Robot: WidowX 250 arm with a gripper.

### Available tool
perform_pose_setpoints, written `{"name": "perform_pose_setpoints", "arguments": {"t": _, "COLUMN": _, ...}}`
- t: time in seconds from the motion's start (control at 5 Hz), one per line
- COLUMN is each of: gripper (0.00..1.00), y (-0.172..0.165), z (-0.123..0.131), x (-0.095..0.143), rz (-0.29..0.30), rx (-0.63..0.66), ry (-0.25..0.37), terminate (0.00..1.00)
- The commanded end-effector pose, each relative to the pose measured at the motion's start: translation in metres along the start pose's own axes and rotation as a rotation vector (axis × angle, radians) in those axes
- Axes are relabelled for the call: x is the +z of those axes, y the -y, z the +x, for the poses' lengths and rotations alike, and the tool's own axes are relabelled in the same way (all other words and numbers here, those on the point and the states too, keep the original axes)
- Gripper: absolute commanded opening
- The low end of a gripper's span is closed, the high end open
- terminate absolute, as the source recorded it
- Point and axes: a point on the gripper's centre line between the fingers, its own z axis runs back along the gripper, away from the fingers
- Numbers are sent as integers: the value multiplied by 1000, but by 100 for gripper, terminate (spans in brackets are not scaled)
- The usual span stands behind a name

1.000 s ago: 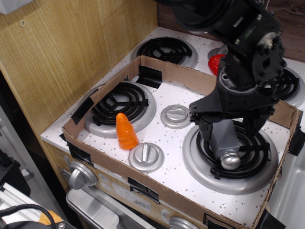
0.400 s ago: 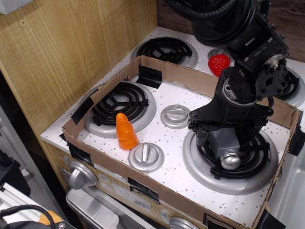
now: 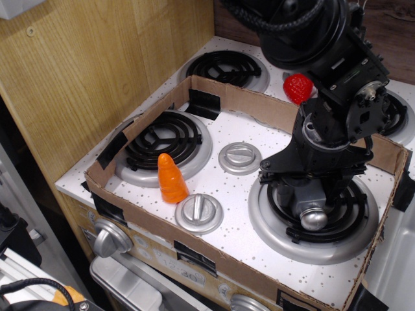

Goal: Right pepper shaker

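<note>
A light wooden panel (image 3: 97, 71) rises at the left beside the white speckled toy stove top (image 3: 214, 188). A low cardboard wall (image 3: 240, 97) rings the near burners. Dark wood (image 3: 395, 39) shows at far right. Even light, soft shadows.

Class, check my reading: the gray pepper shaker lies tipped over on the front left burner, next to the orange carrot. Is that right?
Not quite. The observation image shows the pepper shaker tipped over on the front right burner, under the gripper; the orange carrot stands by the left burner.

left: carrot (image 3: 172, 178) | around: cardboard wall (image 3: 246, 102) | above: gripper
</note>
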Motion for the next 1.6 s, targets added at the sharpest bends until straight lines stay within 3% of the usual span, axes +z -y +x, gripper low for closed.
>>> {"name": "perform_pose_setpoints", "arguments": {"t": 0.0, "gripper": 0, "y": 3, "z": 11, "x": 12, "rz": -94, "rx": 63, "ry": -124, "terminate": 0}}
{"name": "perform_pose_setpoints", "arguments": {"t": 0.4, "gripper": 0, "y": -5, "z": 29, "x": 35, "rz": -130, "rx": 173, "ry": -368, "terminate": 0}}
{"name": "perform_pose_setpoints", "arguments": {"t": 0.6, "gripper": 0, "y": -6, "z": 31, "x": 46, "rz": -75, "rx": 199, "ry": -472, "terminate": 0}}
{"name": "perform_pose_setpoints", "arguments": {"t": 0.8, "gripper": 0, "y": -8, "z": 30, "x": 58, "rz": -81, "rx": 256, "ry": -611, "terminate": 0}}
{"name": "perform_pose_setpoints", "arguments": {"t": 1.0, "gripper": 0, "y": -8, "z": 28, "x": 62, "rz": -67, "rx": 291, "ry": -781, "terminate": 0}}
{"name": "perform_pose_setpoints", "arguments": {"t": 1.2, "gripper": 0, "y": -12, "z": 23, "x": 53, "rz": -59, "rx": 293, "ry": -1005, "terminate": 0}}
{"name": "perform_pose_setpoints", "arguments": {"t": 1.4, "gripper": 0, "y": -14, "z": 17, "x": 39, "rz": -61, "rx": 284, "ry": -1100, "terminate": 0}}
